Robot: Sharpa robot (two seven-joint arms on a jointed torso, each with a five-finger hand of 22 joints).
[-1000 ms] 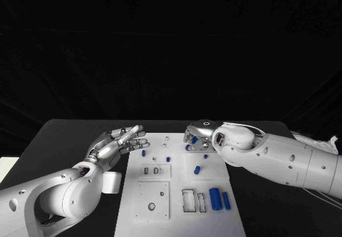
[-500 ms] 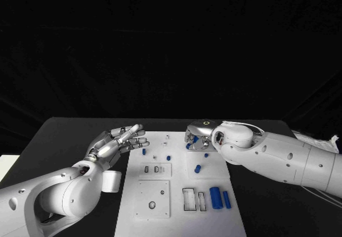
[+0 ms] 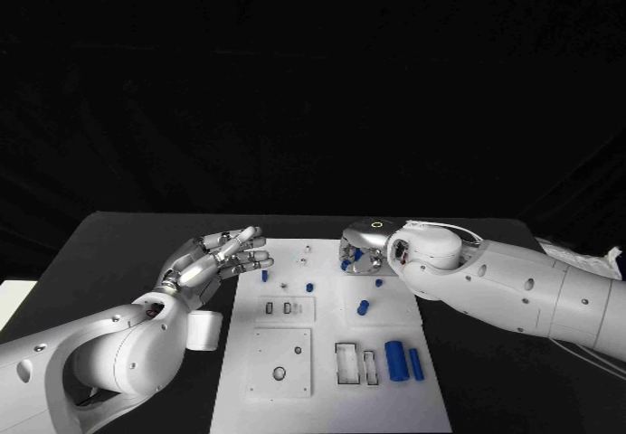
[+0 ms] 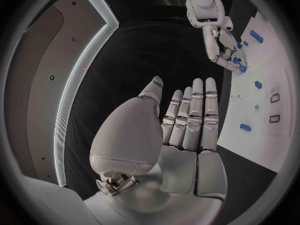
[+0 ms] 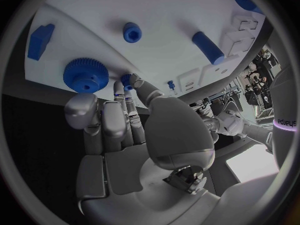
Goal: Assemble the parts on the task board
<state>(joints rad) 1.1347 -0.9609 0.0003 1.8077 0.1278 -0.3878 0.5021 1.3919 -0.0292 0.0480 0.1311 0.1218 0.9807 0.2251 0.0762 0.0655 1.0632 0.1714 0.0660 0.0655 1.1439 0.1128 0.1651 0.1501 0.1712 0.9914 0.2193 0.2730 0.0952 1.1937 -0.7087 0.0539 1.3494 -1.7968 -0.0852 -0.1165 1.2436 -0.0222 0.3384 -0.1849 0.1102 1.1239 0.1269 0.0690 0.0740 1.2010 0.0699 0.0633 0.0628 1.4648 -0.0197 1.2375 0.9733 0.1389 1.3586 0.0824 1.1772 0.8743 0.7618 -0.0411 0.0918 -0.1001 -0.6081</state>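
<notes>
Dim scene against black surroundings; the white task board [image 3: 333, 334] shows brightly and sharply; wrist views bend straight edges.

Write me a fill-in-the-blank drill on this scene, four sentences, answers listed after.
1. The left hand hovers with its fingers apart and holds ____.
2. The right hand reaches down at the board's ____ end.
3. The parts on the board are ____ in colour.
4. The gear lies near the fingertips of the ____ hand.

Answers: nothing; far; blue; right

White task board [image 3: 329, 398], blue parts [image 3: 394, 350], black table [image 3: 118, 253].
</notes>
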